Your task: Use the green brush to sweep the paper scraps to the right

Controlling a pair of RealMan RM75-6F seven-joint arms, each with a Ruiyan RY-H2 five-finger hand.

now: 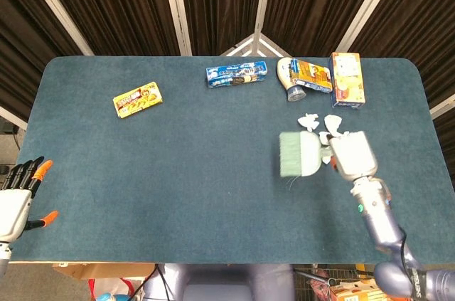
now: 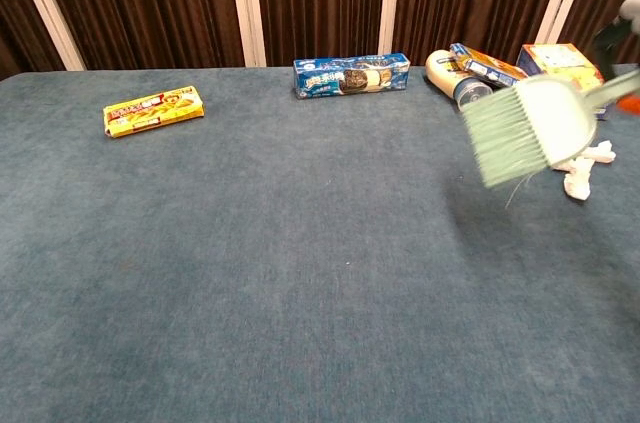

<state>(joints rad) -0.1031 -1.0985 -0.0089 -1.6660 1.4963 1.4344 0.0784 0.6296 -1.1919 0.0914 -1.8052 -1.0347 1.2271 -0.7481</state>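
Brush (image 1: 298, 154) gripped by right robot hand (image 1: 350, 156) | bristles lay left of paper scraps (image 1: 318, 124) | advice: lower bristles onto surface (image 1: 178, 173), drag rightward | left robot hand (image 1: 15, 196) spread, idle.

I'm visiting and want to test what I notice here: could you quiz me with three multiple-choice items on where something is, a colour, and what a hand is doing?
1. Where do the paper scraps lie?
A. by the yellow packet
B. just right of the brush's bristles
C. at the table's left edge

2. What colour is the brush?
A. red
B. black
C. pale green

3. What is the right hand doing?
A. holding the brush
B. lying flat on the table
C. lifting a box

Answers: 1 B, the scraps sit beside the brush on the right. 2 C, its bristles and back are green. 3 A, the hand grips its handle.
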